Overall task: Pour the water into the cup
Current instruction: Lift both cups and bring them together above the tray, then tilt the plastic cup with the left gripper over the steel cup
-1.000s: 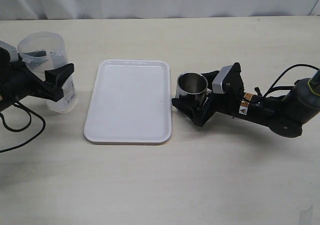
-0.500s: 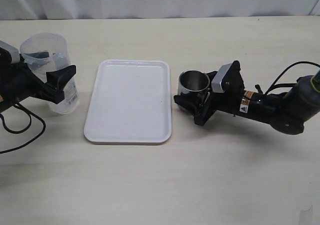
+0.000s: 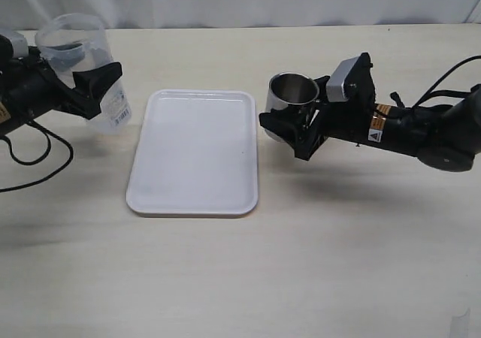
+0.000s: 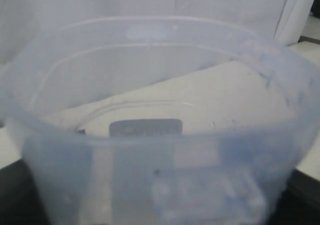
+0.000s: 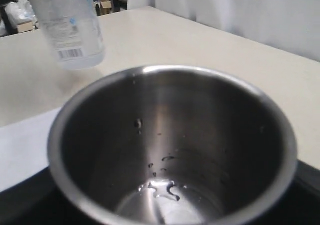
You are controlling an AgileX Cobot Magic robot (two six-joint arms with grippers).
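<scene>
My left gripper [image 3: 96, 90] is shut on the translucent plastic beaker [image 3: 83, 67] and holds it lifted above the table at the far left. The beaker fills the left wrist view [image 4: 160, 135]; the water in it is too faint to make out. My right gripper [image 3: 289, 135] is shut on the shiny steel cup [image 3: 291, 101] and holds it lifted just right of the white tray [image 3: 194, 152]. In the right wrist view the cup [image 5: 170, 150] shows a few water drops on its bottom, with the beaker [image 5: 72, 25] beyond it.
The white tray lies flat between the two arms. Black cables [image 3: 30, 158] trail from the left arm and the right arm [image 3: 443, 90]. A white curtain [image 3: 240, 0] runs behind the table's far edge.
Both grippers have risen. The left has lifted the beaker off the table and moved it back. The right has lifted the cup off the table.
</scene>
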